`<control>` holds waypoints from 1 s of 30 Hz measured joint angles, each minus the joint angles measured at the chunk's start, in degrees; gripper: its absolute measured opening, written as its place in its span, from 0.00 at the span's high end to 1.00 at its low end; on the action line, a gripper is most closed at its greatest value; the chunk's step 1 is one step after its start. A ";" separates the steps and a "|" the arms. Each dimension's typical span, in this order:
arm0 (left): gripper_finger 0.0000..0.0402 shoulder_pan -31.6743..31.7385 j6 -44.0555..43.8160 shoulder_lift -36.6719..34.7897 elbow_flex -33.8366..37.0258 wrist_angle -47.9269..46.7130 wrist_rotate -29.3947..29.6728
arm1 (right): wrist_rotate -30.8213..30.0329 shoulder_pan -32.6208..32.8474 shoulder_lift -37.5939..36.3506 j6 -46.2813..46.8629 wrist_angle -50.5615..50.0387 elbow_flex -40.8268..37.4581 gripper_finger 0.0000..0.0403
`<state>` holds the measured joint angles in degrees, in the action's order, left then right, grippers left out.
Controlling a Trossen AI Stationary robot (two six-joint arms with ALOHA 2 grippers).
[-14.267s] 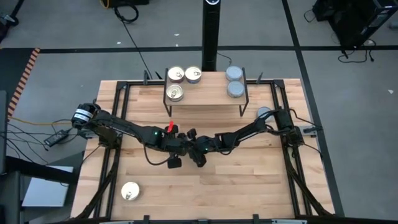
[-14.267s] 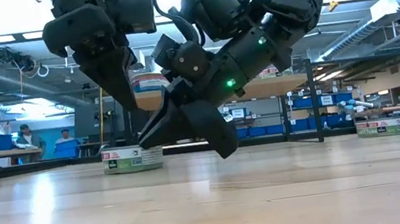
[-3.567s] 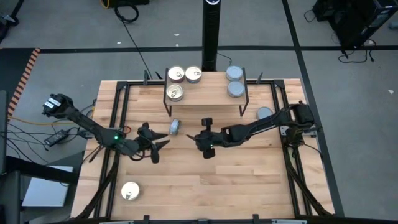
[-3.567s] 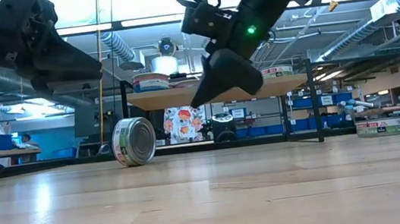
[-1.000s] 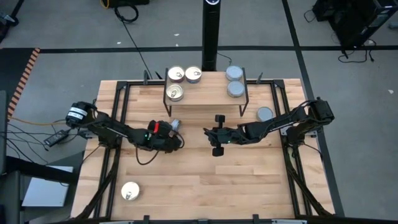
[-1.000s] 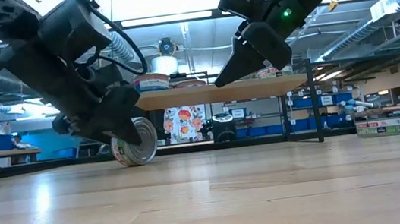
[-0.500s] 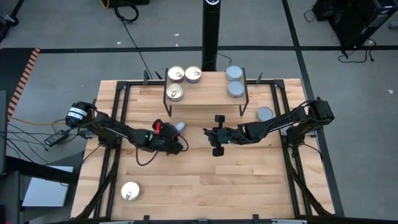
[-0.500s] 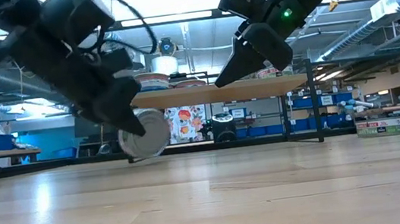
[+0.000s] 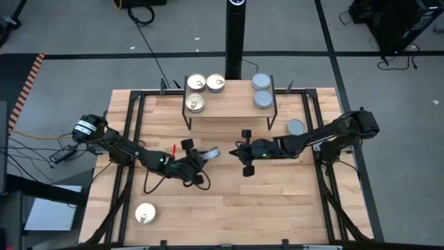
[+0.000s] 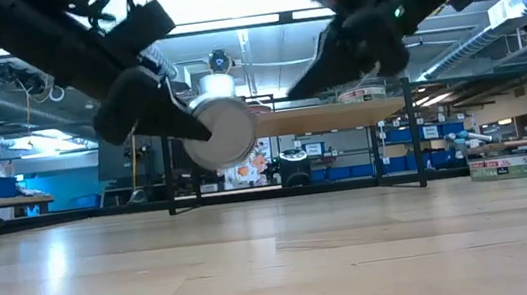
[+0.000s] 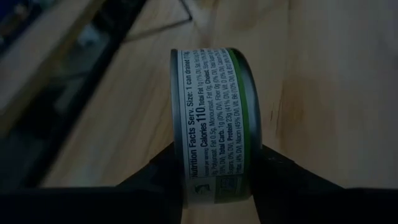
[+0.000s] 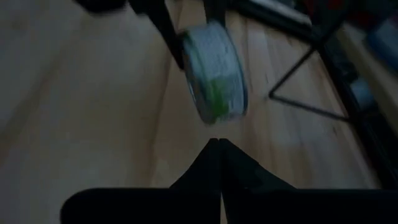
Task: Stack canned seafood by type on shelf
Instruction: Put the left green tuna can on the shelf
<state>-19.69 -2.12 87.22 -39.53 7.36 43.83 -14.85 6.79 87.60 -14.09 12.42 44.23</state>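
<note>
My left gripper (image 9: 207, 154) is shut on a tin of canned seafood (image 11: 211, 124) with a white and green label, held on edge above the table's middle (image 10: 219, 133). My right gripper (image 9: 236, 148) hovers shut just right of it, touching nothing; the tin shows ahead of its fingers (image 12: 214, 71). The shelf (image 9: 229, 112) stands at the far middle. It bears three gold-lidded tins (image 9: 197, 84) on its left and two blue-grey ones (image 9: 261, 90) on its right. My left gripper pinches the tin between its two fingers (image 11: 155, 177), one on each flat end, with the labelled wall (image 11: 208, 149) facing the wrist. The fingers come from the table's left, slanting a little downward. The tin is clear of the table, on edge, one pale flat end (image 10: 224, 134) toward the near side.
A blue-grey tin (image 9: 295, 127) lies on the table right of the shelf, beside the right arm. A gold-lidded tin (image 9: 145, 213) lies near the front left corner. Black frame rails (image 9: 132, 139) run along both table sides.
My left gripper has taken the tin, which stood on edge on the table, and raised it clear. It carried the tin toward the table's right and a little nearer, rolling its wrist, so the tin's flat end now faces the near side.
</note>
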 joint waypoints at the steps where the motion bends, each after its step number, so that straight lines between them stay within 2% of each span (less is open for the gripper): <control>1: 0.64 -0.01 2.01 0.00 0.00 1.27 -0.04 | 0.49 0.00 -1.23 0.13 0.02 -0.44 0.98; 6: 0.64 0.62 9.74 0.00 -0.02 5.91 -2.30 | -1.11 0.34 -5.45 1.02 0.14 -1.07 0.91; 8: 0.64 1.10 11.89 0.00 -0.02 7.37 -2.96 | -4.02 1.11 -5.98 -0.59 0.99 -1.07 0.85; 12: 0.64 2.19 14.45 0.00 -0.02 9.69 -4.74 | -6.93 2.79 -5.25 -4.89 2.50 -0.97 0.70; 17: 0.64 3.14 16.69 0.00 -0.02 11.76 -8.40 | -7.13 4.43 -2.55 -5.57 -2.22 3.59 0.48; 21: 0.64 3.25 17.14 0.00 -0.02 12.63 -9.59 | -7.09 4.81 -1.42 -5.46 -8.01 8.47 0.36; 25: 0.64 3.24 18.09 -0.02 -0.28 12.95 -9.69 | -6.75 4.77 -0.34 -5.60 -13.16 11.86 0.32; 30: 0.64 3.25 21.22 -0.01 -2.14 12.59 -9.40 | -6.39 4.82 2.02 -5.59 -17.55 15.52 0.35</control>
<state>-16.44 19.10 87.21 -41.67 19.94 34.44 -21.23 11.60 89.63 -19.68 -5.13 59.75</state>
